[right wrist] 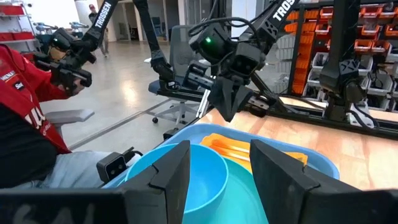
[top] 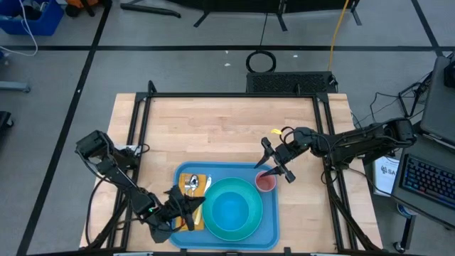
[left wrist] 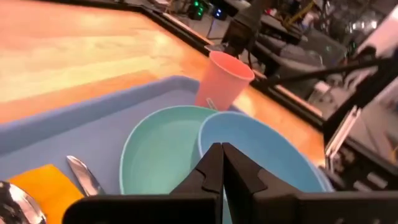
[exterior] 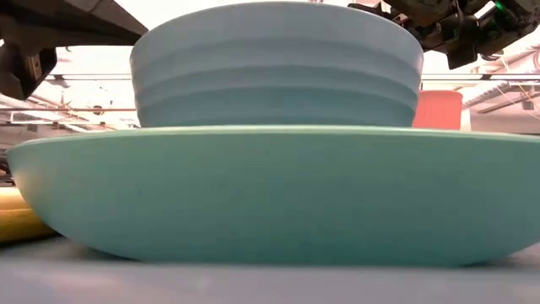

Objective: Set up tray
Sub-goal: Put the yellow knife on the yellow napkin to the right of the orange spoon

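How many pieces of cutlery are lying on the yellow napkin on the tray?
3 that show: a fork, a spoon and a knife, side by side on the napkin left of the plate. The left gripper may hide more.

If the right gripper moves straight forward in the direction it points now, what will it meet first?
Probably the blue bowl: the right gripper, fingers open, points straight over it. Beyond it waits the left gripper. Depth is unclear.

Left arm reaches in from the near-left corner, elbow bent, and the left gripper (top: 190,204) has its fingers (left wrist: 214,168) pinched together with nothing between them. Right arm stretches in from the right side, right gripper (top: 274,165) hanging with fingers (right wrist: 277,165) partly open, gripping nothing.
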`<state>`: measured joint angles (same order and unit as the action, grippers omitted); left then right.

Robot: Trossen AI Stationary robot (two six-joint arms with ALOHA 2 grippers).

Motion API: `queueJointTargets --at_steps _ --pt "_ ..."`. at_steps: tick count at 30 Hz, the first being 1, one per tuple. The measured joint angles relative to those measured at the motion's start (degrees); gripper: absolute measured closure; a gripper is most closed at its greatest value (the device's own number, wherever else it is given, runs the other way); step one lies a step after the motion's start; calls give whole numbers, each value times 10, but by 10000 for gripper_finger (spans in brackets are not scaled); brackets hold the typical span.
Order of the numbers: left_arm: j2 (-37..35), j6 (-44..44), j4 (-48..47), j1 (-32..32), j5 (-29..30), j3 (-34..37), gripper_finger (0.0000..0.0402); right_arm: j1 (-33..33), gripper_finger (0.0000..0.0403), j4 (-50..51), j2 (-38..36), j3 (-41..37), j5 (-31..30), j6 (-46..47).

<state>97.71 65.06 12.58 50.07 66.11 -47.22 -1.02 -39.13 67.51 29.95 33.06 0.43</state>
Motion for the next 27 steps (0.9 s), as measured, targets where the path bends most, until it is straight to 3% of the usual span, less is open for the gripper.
queueJointTargets --at_steps 4,10,13,19,27 --pt "0 -76 -14 7 0 -16 399 0 248 -4 0 0 -4 -13" --pt "0 -207 -42 16 5 -44 397 -1 248 -13 -1 0 -61 -13" --pt "0 -241 -35 29 19 -44 397 -1 254 -26 -23 0 -27 20" --pt "0 -260 -49 52 97 -44 393 -10 316 28 -167 0 -12 53" --pt "0 -284 -51 62 141 -44 379 -45 397 186 -372 0 -16 32"
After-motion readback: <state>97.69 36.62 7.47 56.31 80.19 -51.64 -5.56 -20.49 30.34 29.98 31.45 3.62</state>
